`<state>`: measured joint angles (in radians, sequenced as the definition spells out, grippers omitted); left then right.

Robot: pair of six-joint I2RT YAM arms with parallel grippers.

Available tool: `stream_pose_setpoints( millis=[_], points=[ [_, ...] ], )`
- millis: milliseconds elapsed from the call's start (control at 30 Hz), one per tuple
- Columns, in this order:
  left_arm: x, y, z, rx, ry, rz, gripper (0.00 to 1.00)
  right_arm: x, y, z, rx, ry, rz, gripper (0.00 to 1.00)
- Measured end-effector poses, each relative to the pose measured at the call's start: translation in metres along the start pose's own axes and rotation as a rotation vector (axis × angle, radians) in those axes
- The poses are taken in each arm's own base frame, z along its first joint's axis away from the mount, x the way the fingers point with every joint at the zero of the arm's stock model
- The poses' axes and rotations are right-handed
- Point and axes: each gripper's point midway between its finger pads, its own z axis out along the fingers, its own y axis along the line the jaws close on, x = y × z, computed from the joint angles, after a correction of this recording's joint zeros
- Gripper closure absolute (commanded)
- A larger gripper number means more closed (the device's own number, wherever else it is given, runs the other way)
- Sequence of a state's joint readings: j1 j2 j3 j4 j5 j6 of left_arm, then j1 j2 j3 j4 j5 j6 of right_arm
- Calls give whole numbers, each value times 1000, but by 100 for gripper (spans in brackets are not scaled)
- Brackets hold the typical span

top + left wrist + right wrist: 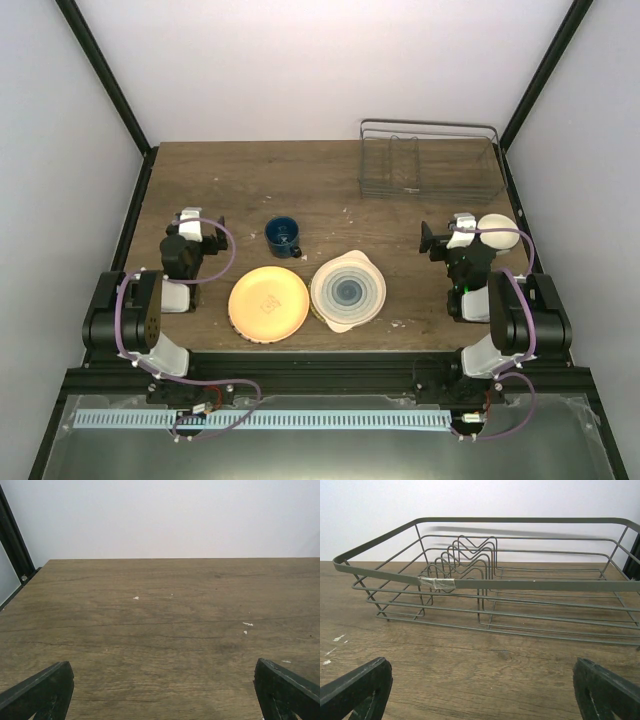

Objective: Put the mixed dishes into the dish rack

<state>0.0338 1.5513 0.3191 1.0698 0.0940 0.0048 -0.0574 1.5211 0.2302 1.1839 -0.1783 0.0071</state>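
The orange-yellow plate [268, 303] and the cream plate with grey-blue rings [348, 290] lie side by side at the table's near edge. The dark blue mug [283, 236] stands upright just behind them. The small white bowl [500, 232] sits right beside my right gripper [461, 234], on its right. The wire dish rack [430, 165] stands empty at the far right; the right wrist view shows it [485, 580] just ahead. My right gripper [482, 680] is open and empty. My left gripper [190, 224] [162, 682] is open and empty over bare wood, left of the mug.
The wooden table [240, 190] is walled by white panels with black frame posts [100, 75] at the back corners. A strip of clear tape [437, 583] is wrapped on the rack's near rim. Small white flecks [247, 625] dot the wood.
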Motion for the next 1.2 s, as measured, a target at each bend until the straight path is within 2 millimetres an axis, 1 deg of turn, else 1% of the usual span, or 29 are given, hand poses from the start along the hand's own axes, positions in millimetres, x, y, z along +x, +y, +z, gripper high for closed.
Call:
stream_pose_setpoints(
  millis=[667,867,933,1000,1033,1067,1133,1200],
  points=[
    [0,-1,0,4,0,0,0,0,0,0,-2,0,-1,0],
    [0,-1,0,5,0,0,1,0,6,1,-27,5,-27,0],
    [0,0,0,0,2,-1,1,-2,10,6,-36,34,-39,0],
    [2,3,1,-15,14,-5,0,-14,12,17,-39,55,-51,0],
    [2,4,2,-24,27,-7,0,-24,12,23,-37,63,-57,0],
    [-1,7,4,-39,37,-11,0,-39,10,34,-27,76,-64,0],
    [-16,9,9,-50,39,-13,0,-70,4,51,6,83,-71,0],
    [-41,9,14,-52,17,-9,0,-95,-1,59,43,87,-73,0]
  ],
)
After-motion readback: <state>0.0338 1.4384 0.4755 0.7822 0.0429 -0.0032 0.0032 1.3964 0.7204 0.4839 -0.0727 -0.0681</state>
